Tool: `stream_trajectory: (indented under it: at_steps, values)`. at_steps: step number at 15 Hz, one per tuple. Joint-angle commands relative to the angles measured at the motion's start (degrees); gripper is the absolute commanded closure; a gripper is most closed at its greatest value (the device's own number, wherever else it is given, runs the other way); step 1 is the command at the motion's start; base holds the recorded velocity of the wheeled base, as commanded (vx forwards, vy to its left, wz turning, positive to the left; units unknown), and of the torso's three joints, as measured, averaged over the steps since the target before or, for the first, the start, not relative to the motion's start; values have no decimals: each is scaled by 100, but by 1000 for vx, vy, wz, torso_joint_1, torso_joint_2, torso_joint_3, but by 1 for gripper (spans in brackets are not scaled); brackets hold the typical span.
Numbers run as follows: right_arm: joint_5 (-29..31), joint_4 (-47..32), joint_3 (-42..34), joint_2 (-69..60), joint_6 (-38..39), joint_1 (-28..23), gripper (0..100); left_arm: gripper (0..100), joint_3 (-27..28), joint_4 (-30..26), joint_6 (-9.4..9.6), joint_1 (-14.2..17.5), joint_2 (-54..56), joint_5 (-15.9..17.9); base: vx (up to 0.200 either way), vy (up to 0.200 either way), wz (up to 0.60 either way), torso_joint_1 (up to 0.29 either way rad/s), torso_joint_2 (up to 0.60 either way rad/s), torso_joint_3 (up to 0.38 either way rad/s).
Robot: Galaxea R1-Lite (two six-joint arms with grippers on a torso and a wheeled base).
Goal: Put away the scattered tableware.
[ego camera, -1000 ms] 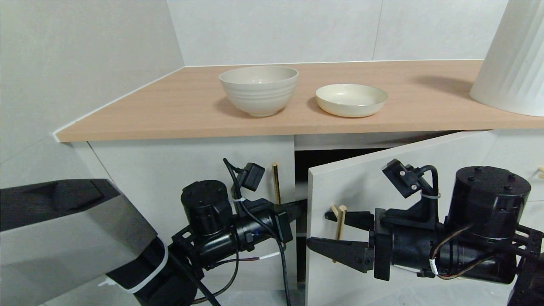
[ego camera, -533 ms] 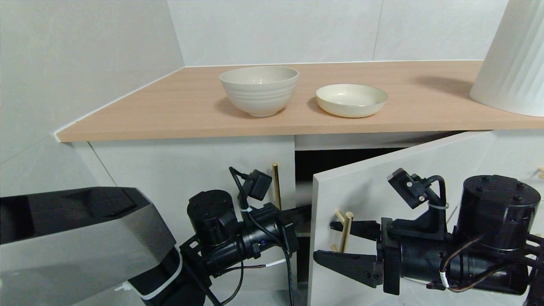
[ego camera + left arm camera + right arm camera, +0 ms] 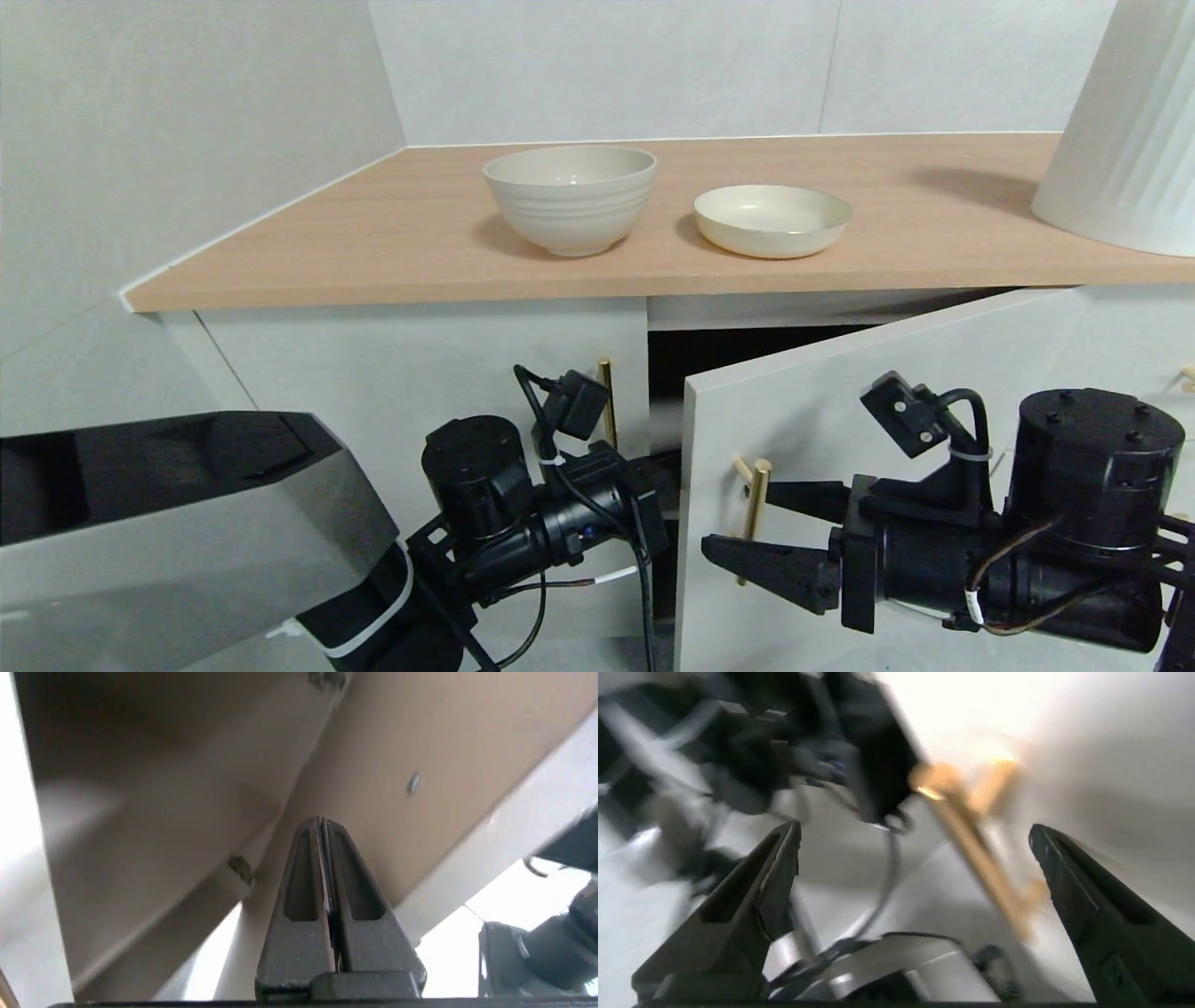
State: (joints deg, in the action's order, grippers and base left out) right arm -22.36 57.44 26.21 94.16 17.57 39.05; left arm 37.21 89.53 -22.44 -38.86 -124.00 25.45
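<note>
a light wooden countertop runs into the corner of a pale tiled wall; a tall white ribbed container stands at its right end.

Head view is running bright and even. Light is coming from the right: the bowl, the dish and the lampshade are throwing soft shadows left across the counter. The cupboard gap is sitting black. The right wrist view is smearing, with the brass handle blurring and the door blowing out. The left wrist view is reading dim and soft.
</note>
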Motion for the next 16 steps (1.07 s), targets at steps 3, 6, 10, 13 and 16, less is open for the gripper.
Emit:
stream_trajectory:
  at_steps: [3,6,10,13,16]
  values:
    - [601,-233,-512,-609,-69,-2,0,100,516,-515,109,-7,131,21,0,0,0,0,0,0]
    - [619,-1429,-450,-1400,-69,-2,0,100,454,-805,583,-25,245,21,0,0,0,0,0,0]
    - [1287,-2615,-107,-1726,-157,156,0,100,287,-805,636,-174,350,21,0,0,0,0,0,0]
    - [1401,-2800,-107,-1770,-210,490,0,100,252,-805,636,-297,377,21,0,0,0,0,0,0]
    - [1392,-2817,-116,-1857,-210,604,0,100,270,-814,636,-297,350,21,-67,0,0,1,-1,1]
